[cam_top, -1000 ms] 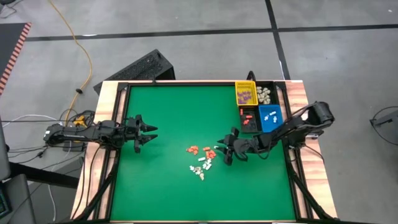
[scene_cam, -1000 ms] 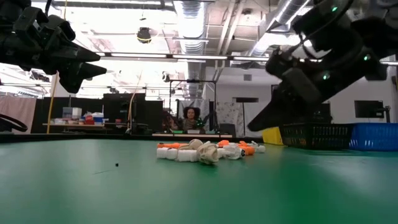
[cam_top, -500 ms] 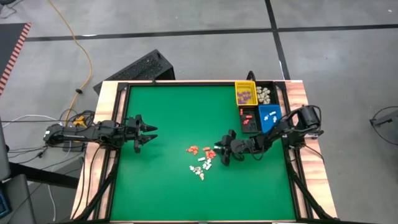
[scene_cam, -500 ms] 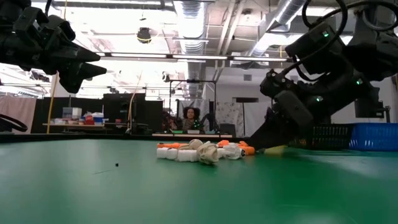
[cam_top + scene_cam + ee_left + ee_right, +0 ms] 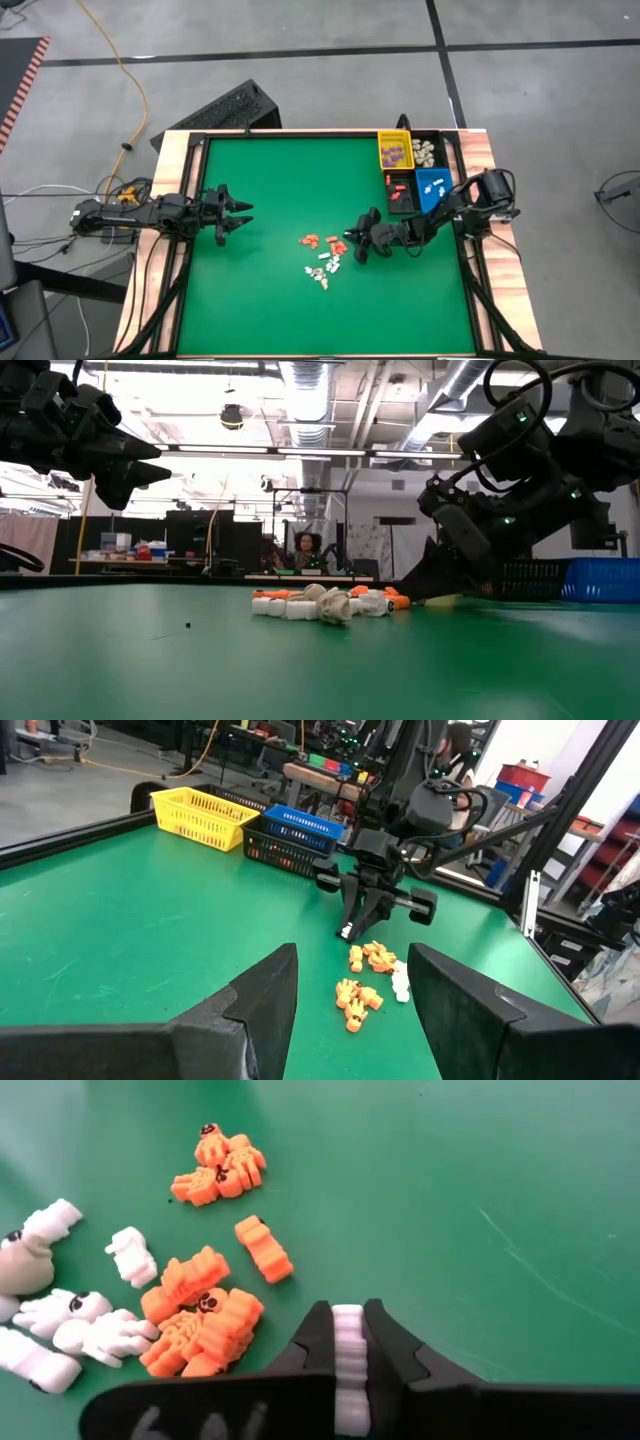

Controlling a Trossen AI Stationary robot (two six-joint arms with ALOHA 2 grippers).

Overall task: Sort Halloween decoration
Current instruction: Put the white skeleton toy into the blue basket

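**White trinket pinched at the pile's edge**

The right gripper (image 5: 349, 1342) sits low on the green felt-like mat (image 5: 480, 1170), its two dark, wedge-shaped fingers (image 5: 310, 1342) closed on a ribbed white trinket (image 5: 348, 1345). Just beyond lies the loose pile (image 5: 323, 255): orange skeletons (image 5: 200, 1325) with moulded ribs and black eye dots, and white figures with moulded limbs, some touching, some slightly apart. In the high view the pile lies near the table's middle, with the right gripper (image 5: 350, 243) at its edge. Farther off, at the mat's corner, stand mesh-walled plastic bins: yellow (image 5: 395, 150), black (image 5: 400, 190) and blue (image 5: 433, 188), each holding sorted bits. The left gripper (image 5: 240, 215) hangs over the mat's left side, well apart, its pointed fingers partly open.
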